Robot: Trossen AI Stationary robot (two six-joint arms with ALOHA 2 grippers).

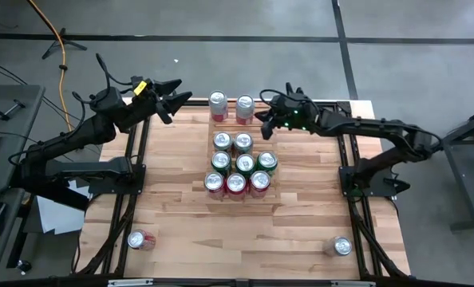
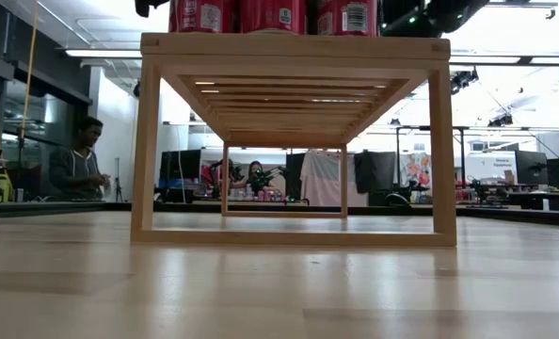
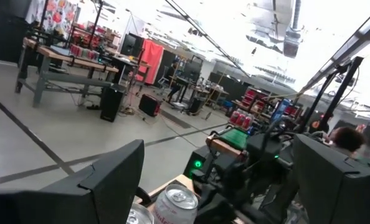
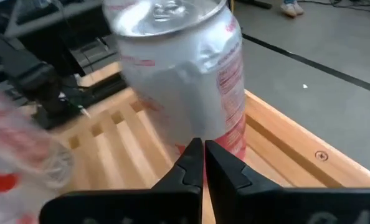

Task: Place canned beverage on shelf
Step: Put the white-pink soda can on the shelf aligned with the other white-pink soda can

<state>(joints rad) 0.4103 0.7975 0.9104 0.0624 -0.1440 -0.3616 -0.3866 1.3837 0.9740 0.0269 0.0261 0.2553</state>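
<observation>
Pale-wood shelf (image 2: 294,56) on table (image 2: 279,282), red cans (image 2: 275,16) on top; person (image 2: 77,169) behind

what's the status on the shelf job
Right gripper jaws shut, empty, beside a can on the shelf. Left gripper open, waiting. Two cans lying loose on the table.

Camera layout: four views.
High view looks straight down; low view looks level across the tabletop (image 2: 279,282); both show the shelf (image 1: 238,151).

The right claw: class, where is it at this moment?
In the high view, the right claw hovers shut at the shelf's far right corner, empty, just right of the can standing there.
</observation>
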